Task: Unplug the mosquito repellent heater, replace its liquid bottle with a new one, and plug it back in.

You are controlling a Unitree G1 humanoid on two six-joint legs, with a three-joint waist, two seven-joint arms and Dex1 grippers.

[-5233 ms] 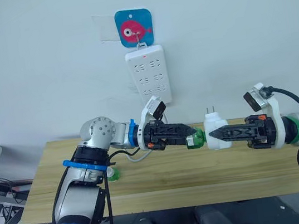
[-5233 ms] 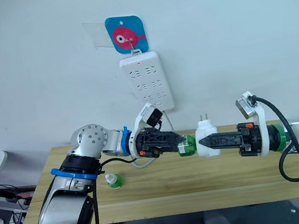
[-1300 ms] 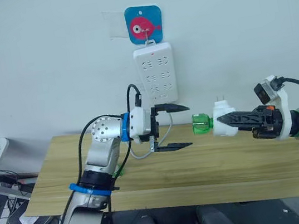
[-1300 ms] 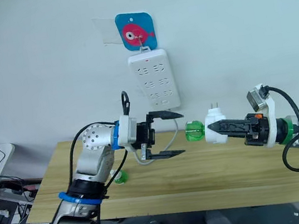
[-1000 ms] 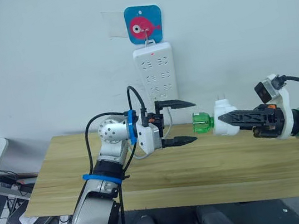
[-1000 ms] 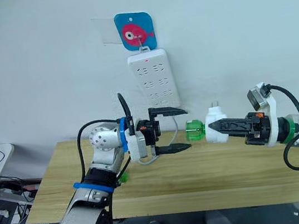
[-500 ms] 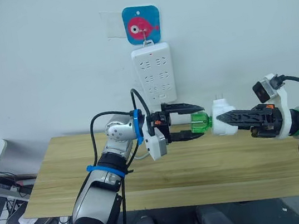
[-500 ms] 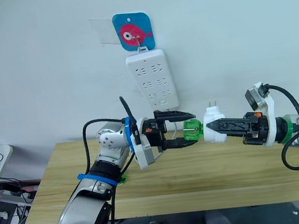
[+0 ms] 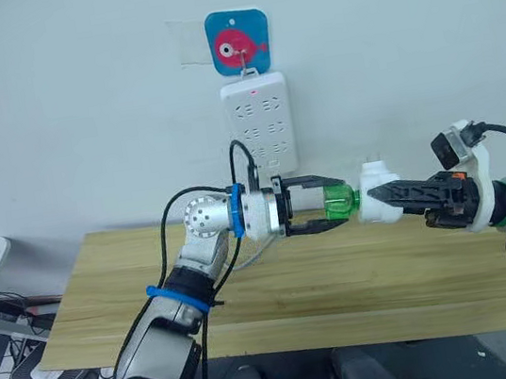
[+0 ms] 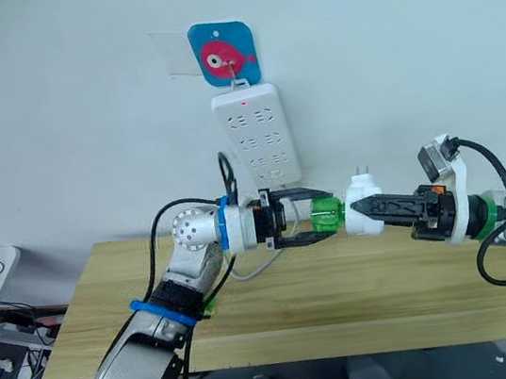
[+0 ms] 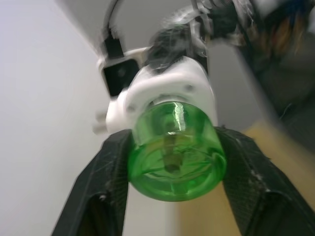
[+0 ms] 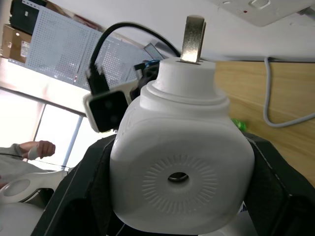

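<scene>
The mosquito repellent heater (image 9: 381, 205) is a small rounded white plastic unit held in the air right of the frame's centre, above the wooden table and unplugged. It lies on its side, its two metal plug prongs (image 10: 359, 174) pointing up. The right wrist view shows its round vent with a small central hole (image 12: 178, 177). A translucent green liquid bottle (image 9: 339, 204) sticks out sideways from the heater's left end, its base facing the left wrist camera (image 11: 173, 153).
</scene>
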